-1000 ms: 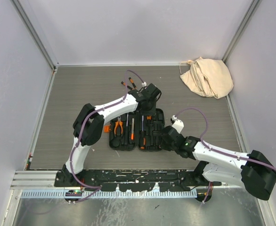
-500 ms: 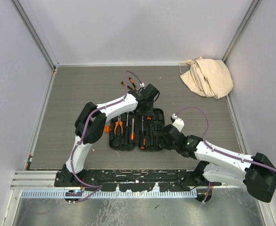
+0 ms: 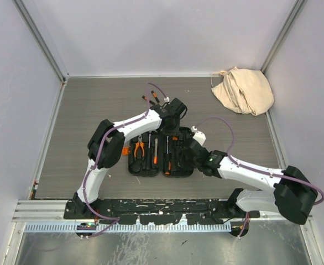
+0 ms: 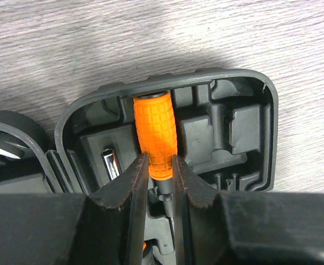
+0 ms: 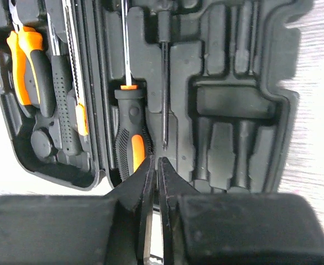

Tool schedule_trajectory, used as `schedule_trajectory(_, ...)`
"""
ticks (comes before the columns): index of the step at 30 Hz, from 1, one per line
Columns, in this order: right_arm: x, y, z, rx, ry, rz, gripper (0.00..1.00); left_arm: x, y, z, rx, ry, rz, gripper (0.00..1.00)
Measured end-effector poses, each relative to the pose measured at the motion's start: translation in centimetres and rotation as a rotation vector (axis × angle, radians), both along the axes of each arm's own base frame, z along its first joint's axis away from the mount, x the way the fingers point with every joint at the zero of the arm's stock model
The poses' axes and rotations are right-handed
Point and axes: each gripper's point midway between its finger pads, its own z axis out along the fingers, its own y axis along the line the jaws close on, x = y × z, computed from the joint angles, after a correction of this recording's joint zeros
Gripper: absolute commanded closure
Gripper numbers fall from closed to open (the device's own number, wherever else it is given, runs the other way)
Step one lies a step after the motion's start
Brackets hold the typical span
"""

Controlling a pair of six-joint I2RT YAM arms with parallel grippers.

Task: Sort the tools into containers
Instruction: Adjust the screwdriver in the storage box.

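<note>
The black tool case (image 3: pixel 137 167) lies open in the middle of the table, with pliers (image 5: pixel 24 66), a black-and-orange screwdriver (image 5: pixel 130 141) and other tools in its moulded slots. At the far end of the case's right half (image 4: pixel 261 88), my left gripper (image 4: pixel 161 168) is shut on the lower end of an orange knurled-handle screwdriver (image 4: pixel 155 135), which lies in a slot. Its thin shaft (image 5: pixel 165 94) runs down that half. My right gripper (image 5: pixel 156 161) is shut and empty, hovering low over the near end of the same half, just past the shaft's tip.
A beige cloth bag (image 3: pixel 244 90) lies at the back right corner. Two small orange-and-black tools (image 3: pixel 151 99) lie loose on the table behind the case. Grey walls enclose the table on three sides.
My right arm has swung left and forward, bringing its gripper over the case's right half. My left gripper has narrowed onto the orange handle without shifting place.
</note>
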Motion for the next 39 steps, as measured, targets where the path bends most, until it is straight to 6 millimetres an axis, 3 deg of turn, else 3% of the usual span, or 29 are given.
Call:
schedule_trajectory(6, 0.8, 1.1, -0.4, -0.012, 0.017, 0.011, 0.9, 0.0, 0.0, 0.0, 0.0, 0.001, 0.0, 0.78)
schedule_trajectory(39, 1.4, 1.1, -2.8, -0.094, 0.049, 0.038, 0.93, 0.1, -0.1, 0.0, -0.007, -0.001, 0.0, 0.81)
